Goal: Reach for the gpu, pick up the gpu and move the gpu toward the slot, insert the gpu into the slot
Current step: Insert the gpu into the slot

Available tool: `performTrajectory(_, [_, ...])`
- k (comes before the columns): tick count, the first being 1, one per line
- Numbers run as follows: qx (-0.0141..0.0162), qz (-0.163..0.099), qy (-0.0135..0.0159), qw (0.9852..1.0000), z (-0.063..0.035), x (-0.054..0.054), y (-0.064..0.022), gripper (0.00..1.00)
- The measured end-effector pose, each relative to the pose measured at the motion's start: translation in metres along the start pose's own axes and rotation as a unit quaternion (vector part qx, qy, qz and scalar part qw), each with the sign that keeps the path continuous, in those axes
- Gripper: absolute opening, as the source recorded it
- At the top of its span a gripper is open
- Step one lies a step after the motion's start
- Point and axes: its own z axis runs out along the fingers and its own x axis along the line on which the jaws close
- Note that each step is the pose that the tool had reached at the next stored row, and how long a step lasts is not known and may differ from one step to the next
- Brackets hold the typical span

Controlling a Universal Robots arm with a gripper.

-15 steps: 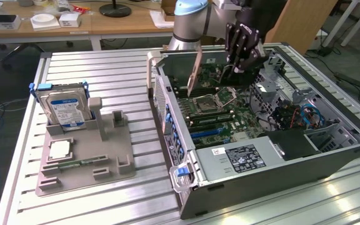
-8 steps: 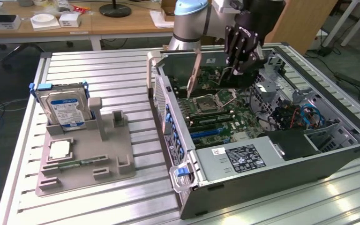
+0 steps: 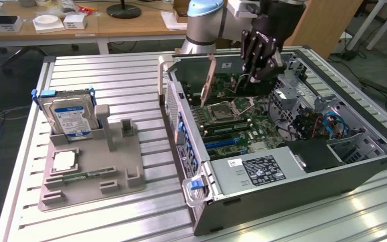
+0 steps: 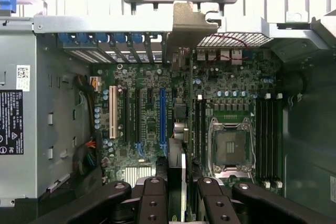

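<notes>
1. Gpu (image 3: 234,91) (image 4: 177,156): I have it pinched by its top edge. It hangs upright straight below my hand (image 3: 251,75) (image 4: 178,182), inside the open computer case (image 3: 281,196).
2. My fingers (image 4: 155,190) are partly closed, one on each flat face of the card, with the card clamped between them.
3. The card's silvery bracket (image 3: 210,75) (image 4: 191,24) is at the end farthest ahead of my hand, up by the rear wall of the case.
4. The slot (image 3: 221,143) (image 4: 162,116) is the long blue strip on the green motherboard (image 4: 149,124) beneath my hand. It runs parallel to the card, just to the side away from the processor socket (image 4: 229,145).
5. The card is not seated in the slot.
6. A white connector strip (image 4: 112,111) lies farther out on the same side as the slot.
7. Well away from my hand, outside the case, a hard drive (image 3: 69,118) stands in a grey holder (image 3: 92,171) on the slatted table (image 3: 113,75).
</notes>
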Motion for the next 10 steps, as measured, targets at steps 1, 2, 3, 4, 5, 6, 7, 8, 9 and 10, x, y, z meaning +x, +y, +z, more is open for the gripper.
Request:
performTrajectory(1, [0.0, 0.0, 0.0, 1.0, 0.0004, 0.0, 0.0, 0.26])
performTrajectory(2, [0.0, 0.0, 0.0, 1.0, 0.0008, 0.0, -0.0001, 0.26])
performTrajectory(3, [0.0, 0.0, 0.0, 1.0, 0.0012, 0.0, -0.0001, 0.26])
performTrajectory(4, [0.0, 0.0, 0.0, 1.0, 0.0016, 0.0, -0.0001, 0.26])
performTrajectory(5, [0.0, 0.0, 0.0, 1.0, 0.002, 0.0, -0.0001, 0.26])
performTrajectory(6, [0.0, 0.0, 0.0, 1.0, 0.0024, 0.0, -0.0002, 0.26])
performTrajectory(7, [0.0, 0.0, 0.0, 1.0, 0.003, 0.0, -0.0002, 0.26])
performTrajectory(8, [0.0, 0.0, 0.0, 1.0, 0.0034, 0.0, -0.0002, 0.26])
performTrajectory(9, [0.0, 0.0, 0.0, 1.0, 0.0038, 0.0, -0.0002, 0.26])
performTrajectory(10, [0.0, 0.0, 0.0, 1.0, 0.0041, 0.0001, -0.0003, 0.26])
